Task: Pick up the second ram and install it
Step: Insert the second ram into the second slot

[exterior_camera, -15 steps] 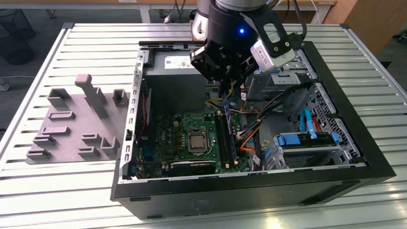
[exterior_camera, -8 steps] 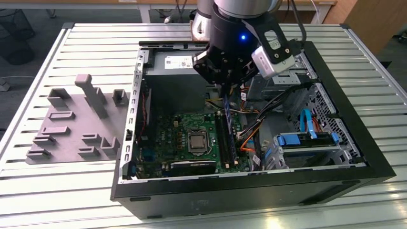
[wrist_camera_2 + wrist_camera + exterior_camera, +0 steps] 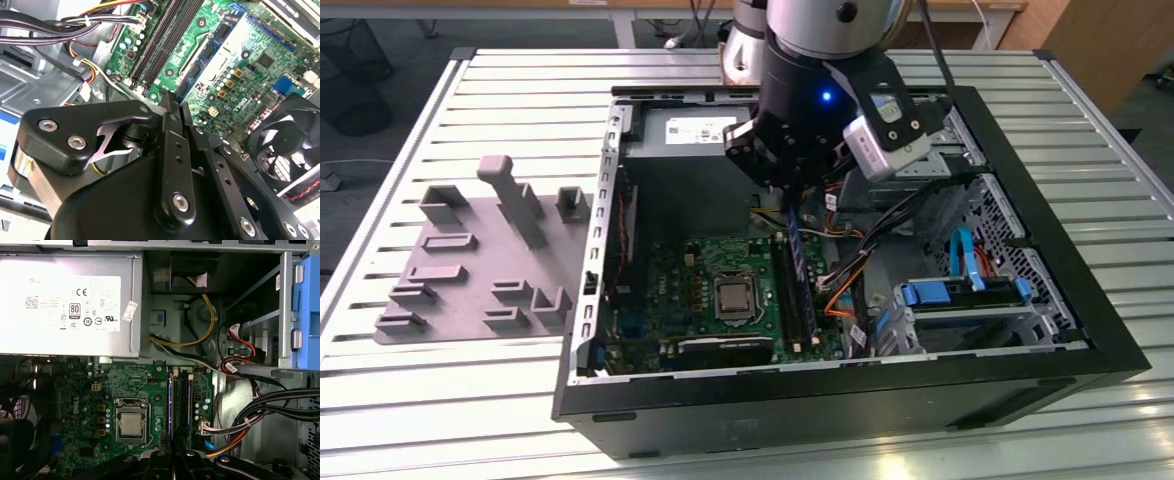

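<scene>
We see the gripper (image 3: pixel 790 195) lowered inside the open computer case (image 3: pixel 1067 300), with its fingers clenched on the upper end of the second ram (image 3: pixel 798 268), a thin stick that stands on edge over the long black memory slots (image 3: pixel 186 407) of the green motherboard (image 3: pixel 674 290). In the second wrist view the black fingers (image 3: pixel 172 145) meet tightly above those slots (image 3: pixel 165 40). The stick runs along the slot line, just beside the processor socket (image 3: pixel 131 424), on the side toward the bundled cables (image 3: pixel 260 410). Beyond the arm, the power supply (image 3: pixel 65 300) fills the case's far corner, and blue drive clips (image 3: pixel 961 290) sit by the case's edge at the exterior view's right. A grey holder tray (image 3: pixel 480 260) lies on the slatted table (image 3: pixel 454 420), outside the case.
</scene>
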Robot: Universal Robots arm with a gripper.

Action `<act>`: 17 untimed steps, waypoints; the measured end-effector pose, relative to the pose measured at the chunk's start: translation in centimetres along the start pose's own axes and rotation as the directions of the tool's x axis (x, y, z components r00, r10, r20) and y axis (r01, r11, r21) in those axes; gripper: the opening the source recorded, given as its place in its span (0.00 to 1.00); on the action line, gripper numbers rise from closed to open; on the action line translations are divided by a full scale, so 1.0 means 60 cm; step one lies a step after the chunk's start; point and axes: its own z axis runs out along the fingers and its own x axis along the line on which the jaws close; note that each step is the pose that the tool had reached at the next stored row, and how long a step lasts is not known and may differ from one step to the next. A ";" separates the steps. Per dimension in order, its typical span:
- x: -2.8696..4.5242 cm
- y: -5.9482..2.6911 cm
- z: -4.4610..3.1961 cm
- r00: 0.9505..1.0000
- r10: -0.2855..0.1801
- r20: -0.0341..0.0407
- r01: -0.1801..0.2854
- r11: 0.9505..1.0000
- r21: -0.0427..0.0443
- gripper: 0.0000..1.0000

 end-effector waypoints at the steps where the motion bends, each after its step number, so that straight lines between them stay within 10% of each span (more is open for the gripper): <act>1: 0.000 0.000 0.002 1.000 0.001 0.000 -0.001 1.000 0.000 0.14; 17: -0.003 0.000 0.005 1.000 0.003 -0.004 -0.003 1.000 0.000 0.14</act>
